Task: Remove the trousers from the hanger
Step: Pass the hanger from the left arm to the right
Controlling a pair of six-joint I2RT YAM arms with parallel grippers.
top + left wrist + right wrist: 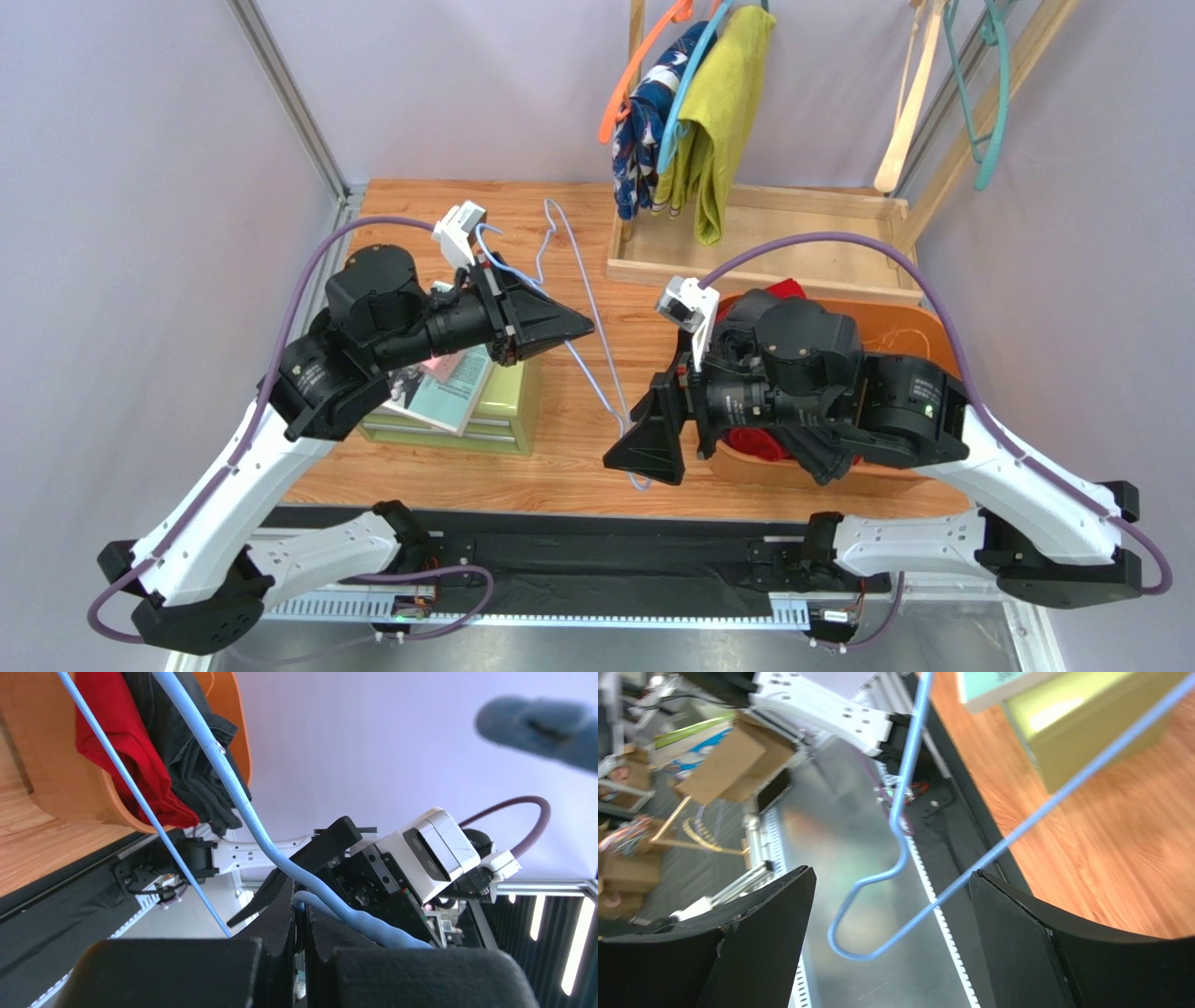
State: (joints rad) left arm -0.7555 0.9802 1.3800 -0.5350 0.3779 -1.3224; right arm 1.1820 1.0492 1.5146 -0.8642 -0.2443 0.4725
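Top external view: left tool (578, 325) is clamped on the light blue hanger (592, 378) above the counter (561, 462). Right tool (648, 451) gapes wide around its near end, gripping nothing.

No legible text, label, brand or number on anything in view.

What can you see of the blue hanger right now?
The blue hanger is slim, smooth, plastic-looking and bare, with no garment on it. It is held slanting over the wooden table between the arms. The left end effector is shut on one part. Its rounded end sits between the open right end effector's jaws, untouched there.
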